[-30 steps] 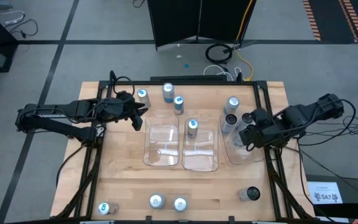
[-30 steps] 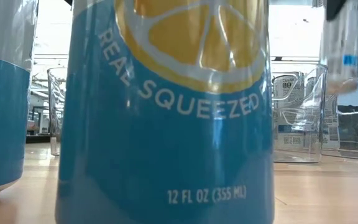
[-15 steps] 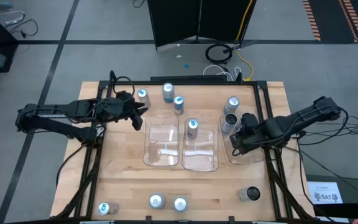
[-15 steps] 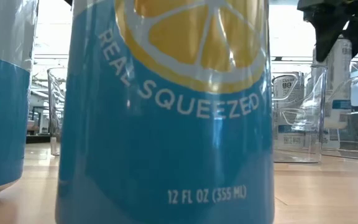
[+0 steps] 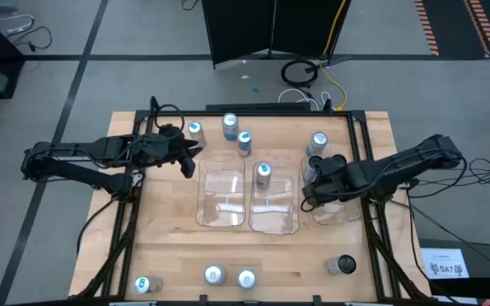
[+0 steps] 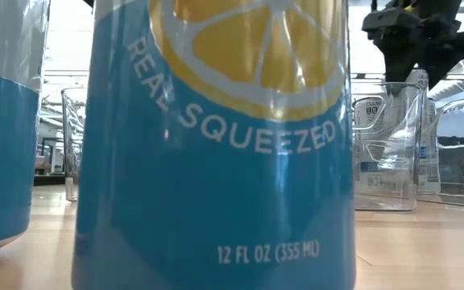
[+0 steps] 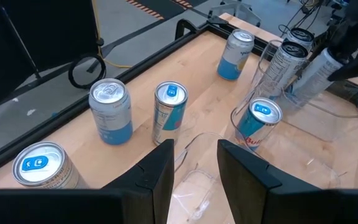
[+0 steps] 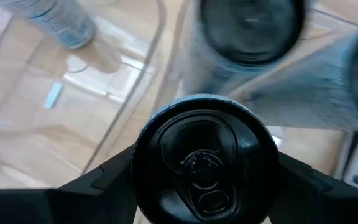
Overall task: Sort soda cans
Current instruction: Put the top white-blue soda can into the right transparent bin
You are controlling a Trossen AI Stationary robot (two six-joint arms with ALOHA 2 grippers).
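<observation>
Soda cans stand upright on the wooden table. Four are near the far edge, one with a blue top is in the middle clear tray, and several line the near edge. My right gripper is shut on a dark-topped can at the edge between the middle and right trays; two more dark-topped cans stand just beyond. My left gripper is open and hovers by the left tray's far-left corner. My right gripper pinches the dark-topped can between its two fingers, one on either side of the body just under the top rim. The fingers come from above, pointing down. The can is upright; whether its base is on anything is hidden by the trays.
A large blue can with a lemon picture stands right before the low camera, another beside it. A dark can stands at the near right. Bare wood lies between the trays and the near row of cans.
My right gripper has carried the dark-topped can toward the table's left, from over the right tray to its edge beside the middle tray, and has come lower. It has stayed shut on the can.
</observation>
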